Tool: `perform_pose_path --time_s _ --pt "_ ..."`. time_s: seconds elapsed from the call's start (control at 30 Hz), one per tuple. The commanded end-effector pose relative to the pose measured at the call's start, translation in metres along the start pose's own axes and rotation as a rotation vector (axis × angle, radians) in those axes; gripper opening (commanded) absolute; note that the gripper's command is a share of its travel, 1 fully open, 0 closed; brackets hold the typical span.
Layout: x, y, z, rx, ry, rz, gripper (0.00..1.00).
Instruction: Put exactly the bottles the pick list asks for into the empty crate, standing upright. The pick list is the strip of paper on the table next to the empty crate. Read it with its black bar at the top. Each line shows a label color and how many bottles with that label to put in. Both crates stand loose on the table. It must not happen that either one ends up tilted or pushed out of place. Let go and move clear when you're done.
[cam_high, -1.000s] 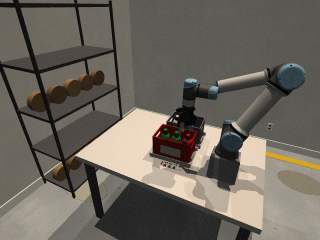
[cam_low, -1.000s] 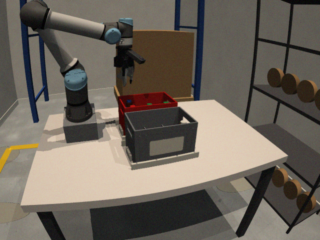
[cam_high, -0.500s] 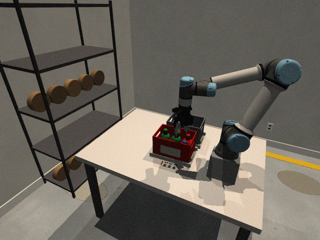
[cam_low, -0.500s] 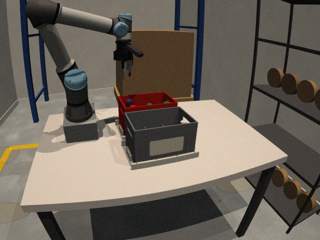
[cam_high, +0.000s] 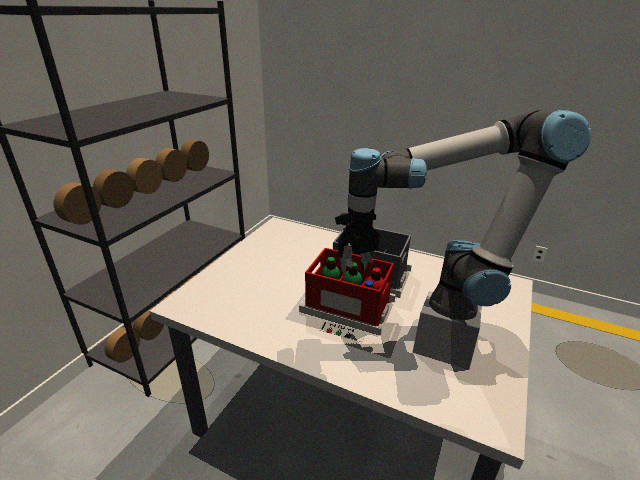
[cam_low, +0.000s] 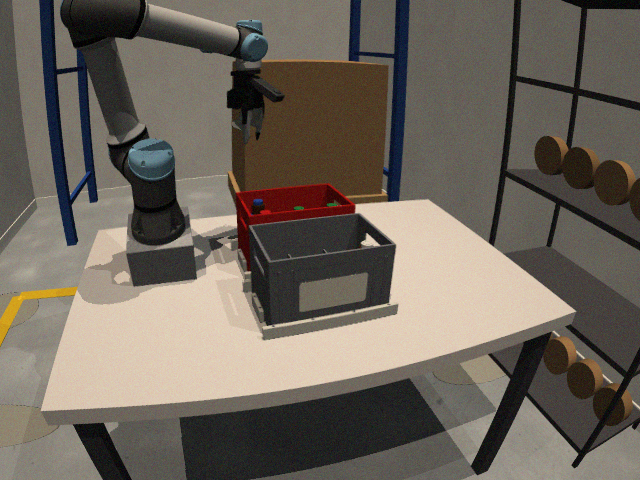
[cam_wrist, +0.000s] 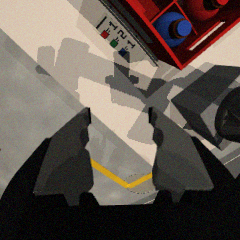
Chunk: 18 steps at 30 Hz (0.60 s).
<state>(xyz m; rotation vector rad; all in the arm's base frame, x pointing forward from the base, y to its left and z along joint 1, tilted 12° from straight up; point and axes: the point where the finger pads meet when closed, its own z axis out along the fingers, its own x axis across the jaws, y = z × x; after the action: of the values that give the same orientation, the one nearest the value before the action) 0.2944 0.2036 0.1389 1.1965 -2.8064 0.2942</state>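
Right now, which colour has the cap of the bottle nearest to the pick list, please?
Blue cap, seen best in the wrist view.

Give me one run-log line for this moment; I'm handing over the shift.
gripper: open, holding nothing | red crate: bottles inside | pick list: beside red crate

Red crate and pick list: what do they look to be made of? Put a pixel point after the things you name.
The red crate (cam_high: 319, 289) (cam_low: 295, 212) (cam_wrist: 159, 40) looks like moulded plastic, satin, judging by its even colour and thin straight walls. The pick list (cam_high: 338, 330) (cam_wrist: 102, 31) looks like matte paper, being flat, pale and printed, though thin card is possible.
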Motion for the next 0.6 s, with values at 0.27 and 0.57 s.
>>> perform_pose_path --time_s 0.27,0.57 --pt "-0.046 0.034 -0.026 0.000 0.006 0.009 0.38" --pt "-0.078 0.058 -0.045 0.000 0.005 0.009 0.38"
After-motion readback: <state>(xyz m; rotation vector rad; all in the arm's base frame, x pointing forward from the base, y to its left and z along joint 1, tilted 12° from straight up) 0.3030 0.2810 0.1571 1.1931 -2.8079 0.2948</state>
